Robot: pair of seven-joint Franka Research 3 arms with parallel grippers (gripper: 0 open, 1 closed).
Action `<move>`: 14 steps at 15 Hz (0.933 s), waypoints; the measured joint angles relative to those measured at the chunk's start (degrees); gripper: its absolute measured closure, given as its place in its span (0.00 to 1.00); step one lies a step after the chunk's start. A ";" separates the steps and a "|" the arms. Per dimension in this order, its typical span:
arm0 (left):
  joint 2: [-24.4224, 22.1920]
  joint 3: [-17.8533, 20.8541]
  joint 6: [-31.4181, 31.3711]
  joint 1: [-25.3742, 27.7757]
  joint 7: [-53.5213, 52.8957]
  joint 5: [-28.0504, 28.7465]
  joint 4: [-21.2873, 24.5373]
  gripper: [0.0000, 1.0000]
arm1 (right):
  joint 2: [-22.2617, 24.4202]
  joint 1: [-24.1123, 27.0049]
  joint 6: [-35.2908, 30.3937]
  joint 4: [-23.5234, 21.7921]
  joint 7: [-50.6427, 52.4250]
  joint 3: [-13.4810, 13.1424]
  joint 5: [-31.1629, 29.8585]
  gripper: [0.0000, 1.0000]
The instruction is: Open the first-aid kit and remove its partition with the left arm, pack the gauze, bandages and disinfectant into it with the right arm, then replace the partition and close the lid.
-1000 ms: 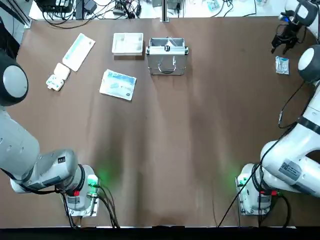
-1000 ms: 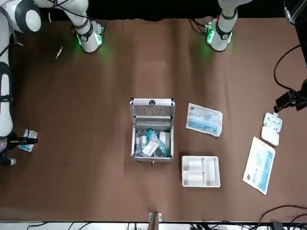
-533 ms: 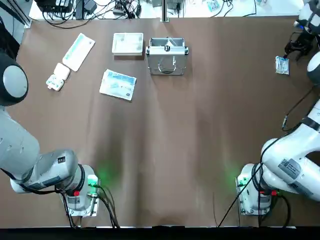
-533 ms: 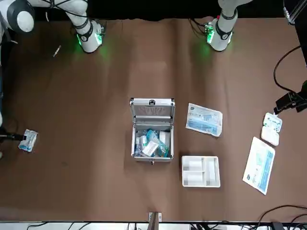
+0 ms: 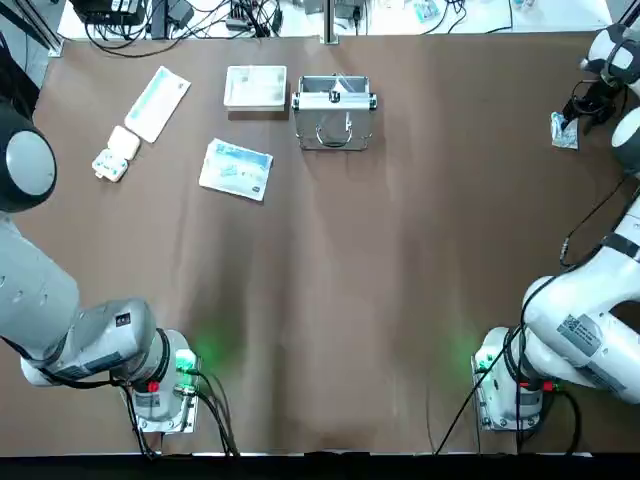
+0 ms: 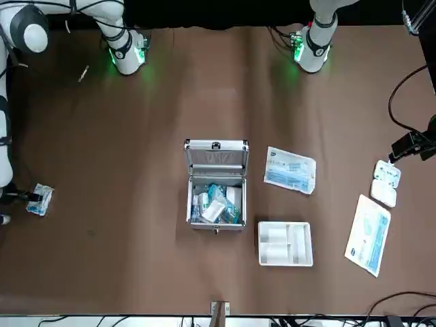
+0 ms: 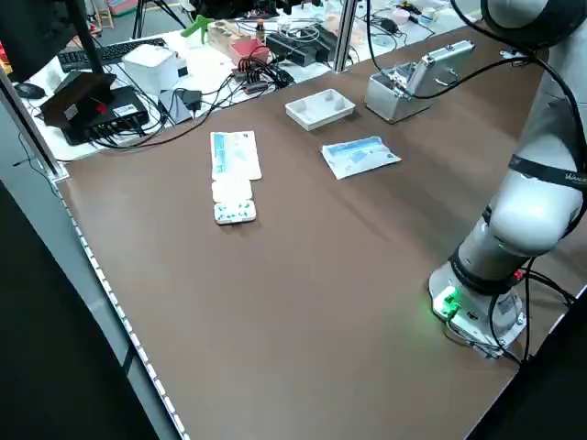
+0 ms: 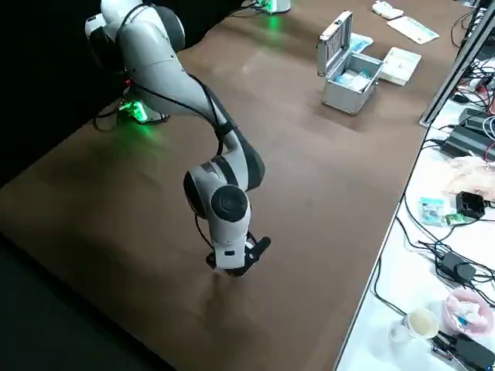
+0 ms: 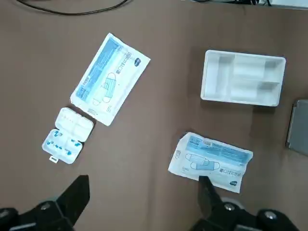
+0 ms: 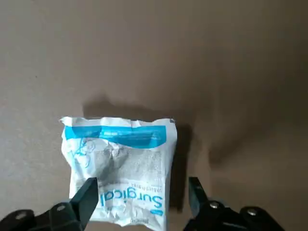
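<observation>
The first-aid kit (image 6: 216, 194) stands open at the far middle, its lid (image 5: 333, 128) upright and several blue-white packets inside; I cannot pick out the disinfectant. Its white partition (image 5: 255, 87) lies beside it on the table. A crumpled blue-white packet marked "Surgical" (image 10: 120, 159) lies near the table's right edge (image 5: 563, 130). My right gripper (image 10: 142, 202) is low over it and open, one finger on each side of the packet's near end. High above the left-hand packets, my left gripper (image 9: 142, 202) hangs open, holding nothing.
On the table's left part lie a long flat packet (image 5: 157, 103), a small white pill case (image 5: 115, 153) and a blue-white mask packet (image 5: 237, 169). Cables and boxes crowd the bench beyond the far edge.
My right gripper moved outward to the right and nearer and came down over the small packet. The packet, the kit and the left arm have stayed where they were.
</observation>
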State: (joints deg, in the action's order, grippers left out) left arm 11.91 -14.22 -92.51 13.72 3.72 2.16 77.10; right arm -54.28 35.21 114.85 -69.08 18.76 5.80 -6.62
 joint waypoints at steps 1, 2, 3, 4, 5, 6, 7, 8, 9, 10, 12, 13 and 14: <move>0.00 -0.02 0.00 -0.01 0.00 0.00 0.00 0.00 | -0.23 0.00 0.15 -0.08 0.00 0.00 0.00 0.16; 0.00 -0.05 0.00 -0.05 0.00 0.00 0.00 0.00 | -0.36 0.00 0.21 -0.22 0.00 0.00 0.00 0.16; 0.00 -0.09 0.00 -0.09 0.00 0.00 0.00 0.00 | -0.43 0.00 0.24 -0.39 0.00 0.00 0.00 0.17; 0.00 -0.17 0.00 -0.13 0.00 0.00 0.00 0.00 | -0.45 0.00 0.25 -0.60 0.00 0.01 0.00 0.27; 0.00 -0.18 0.00 -0.13 0.00 0.00 0.00 0.00 | -0.44 0.00 0.20 -0.60 0.00 0.03 0.00 0.38; 0.00 -0.19 0.00 -0.13 0.00 0.00 0.00 0.00 | -0.41 0.00 0.08 -0.59 -0.04 0.10 0.00 0.49; 0.00 -0.19 0.00 -0.13 0.00 0.00 0.00 0.00 | -0.36 0.00 -0.06 -0.57 -0.12 0.20 0.00 0.58; 0.00 -0.19 0.00 -0.13 0.00 0.00 0.00 0.00 | -0.27 -0.02 -0.15 -0.55 -0.22 0.28 0.00 0.67; 0.00 -0.18 0.00 -0.13 0.00 0.00 0.00 0.00 | -0.18 -0.10 -0.18 -0.53 -0.29 0.31 0.00 0.75; 0.00 -0.19 0.00 -0.13 0.00 0.00 0.00 0.00 | -0.07 -0.25 -0.41 -0.50 -0.55 0.36 0.00 0.84; 0.00 -0.19 0.00 -0.12 0.00 0.00 0.00 0.00 | 0.15 -1.38 -2.51 -0.21 -2.57 0.82 0.04 0.89; 0.00 -0.18 0.00 -0.08 0.00 0.00 0.00 0.00 | 0.36 -2.69 -4.14 0.11 -4.66 1.27 0.09 0.89; 0.00 -0.17 0.00 -0.04 0.00 0.00 0.00 0.00 | 0.69 -4.50 -5.96 0.49 -7.67 1.79 0.27 0.89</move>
State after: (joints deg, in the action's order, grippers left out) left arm 11.90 -14.38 -92.51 13.68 3.72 2.16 77.10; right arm -53.58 30.70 108.88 -68.60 11.09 7.59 -6.35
